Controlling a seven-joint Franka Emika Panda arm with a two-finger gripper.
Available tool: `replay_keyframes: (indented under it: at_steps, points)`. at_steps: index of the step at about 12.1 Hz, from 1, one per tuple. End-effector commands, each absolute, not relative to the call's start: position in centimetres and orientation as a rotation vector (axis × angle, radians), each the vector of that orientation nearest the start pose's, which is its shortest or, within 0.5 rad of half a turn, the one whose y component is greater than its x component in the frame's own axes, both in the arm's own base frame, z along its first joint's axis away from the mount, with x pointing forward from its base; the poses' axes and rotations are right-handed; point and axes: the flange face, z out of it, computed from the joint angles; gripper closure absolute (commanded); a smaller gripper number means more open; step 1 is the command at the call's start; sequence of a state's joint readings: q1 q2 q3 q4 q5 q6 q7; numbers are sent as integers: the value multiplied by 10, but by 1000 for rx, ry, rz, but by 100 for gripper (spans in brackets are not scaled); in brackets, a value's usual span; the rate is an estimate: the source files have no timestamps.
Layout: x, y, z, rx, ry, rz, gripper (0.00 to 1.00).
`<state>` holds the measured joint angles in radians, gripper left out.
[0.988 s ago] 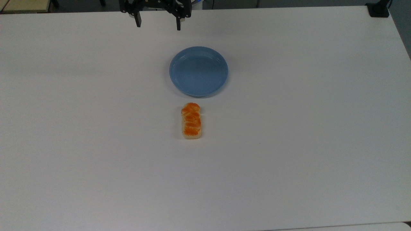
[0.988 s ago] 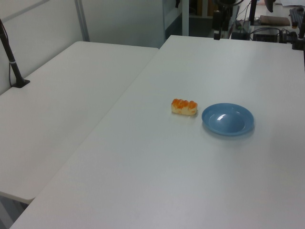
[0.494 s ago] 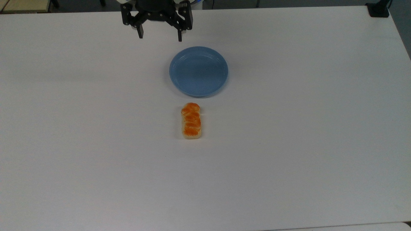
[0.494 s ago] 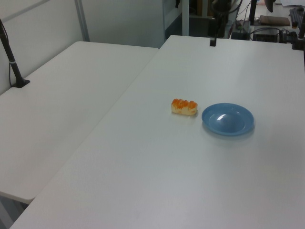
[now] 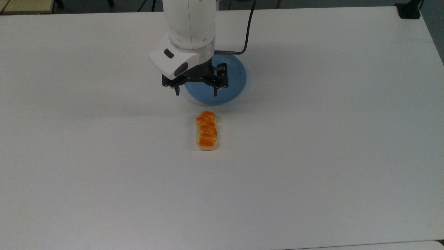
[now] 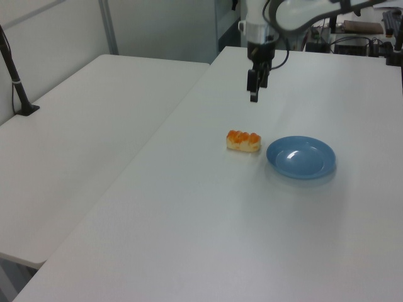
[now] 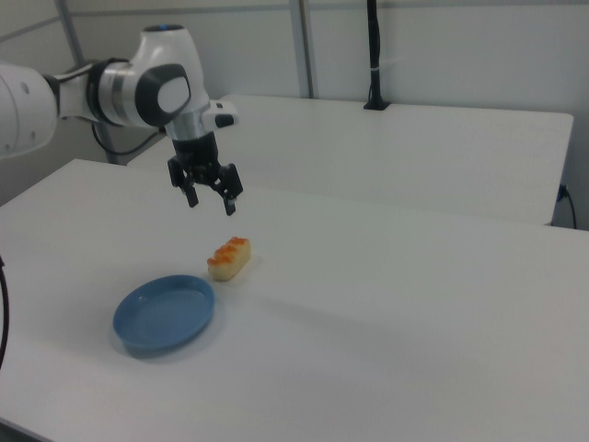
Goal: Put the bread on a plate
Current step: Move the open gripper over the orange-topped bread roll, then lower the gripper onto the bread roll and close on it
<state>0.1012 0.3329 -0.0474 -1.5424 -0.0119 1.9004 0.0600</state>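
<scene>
The bread, a small loaf with an orange braided top, lies on the white table just below the plate in the top view; I also see the bread in both side views. The light-blue plate sits empty beside it. My gripper hangs open in the air with nothing between its fingers. In the top view it covers the plate's left part. The right view shows it well above the table, up and to the left of the bread. In the left view the gripper hovers above the bread.
The white table spreads wide on all sides of the bread and plate. A second white table adjoins it. A black post is clamped at that table's edge, and a black clamp sits at the far corner.
The arm has swung from the table's far edge toward the bread and now overlaps the plate in the top view. The fingers stayed open. Bread and plate have not moved.
</scene>
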Motion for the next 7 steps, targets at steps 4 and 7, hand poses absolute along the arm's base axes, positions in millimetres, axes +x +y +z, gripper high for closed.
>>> replay_keyframes:
  at_steps: [4, 7]
  points:
    - [696, 69, 375, -3149, 49, -135, 0]
    - [701, 81, 344, -3161, 52, -133, 0]
